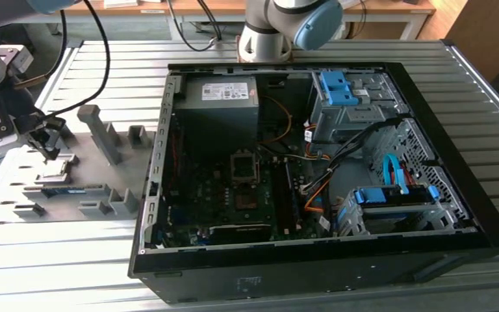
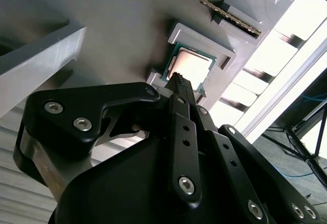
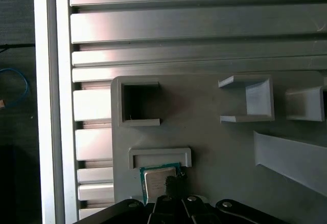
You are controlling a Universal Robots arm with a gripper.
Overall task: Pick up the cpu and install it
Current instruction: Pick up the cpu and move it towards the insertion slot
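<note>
Exterior view: an open black computer case [image 1: 319,260] lies on its side on a ribbed aluminium bench [image 1: 59,260]. Towards the exterior view's left, just beside the case, sits a grey fixture plate [image 1: 85,177] carrying upright blocks and small holders. The arm's gripper [image 1: 49,151] hangs low over a pale holder on that plate, well apart from the case.

First wrist view: the cpu [image 3: 156,179] lies flat in a shallow grey holder [image 3: 159,156] on the plate, its silver top facing up and its green rim showing. The gripper's dark tips [image 3: 171,183] sit together over one edge of the chip, clamped on nothing.

Second wrist view: the two slim fingers [image 2: 183,124] converge to a single point just above the cpu's near edge. Whether they touch it I cannot tell.

Judged from this, the chip is light, thin and stiff, with a smooth top that would slip easily and a delicate underside. It is best taken by two opposite edges where the holder leaves them free.
</note>
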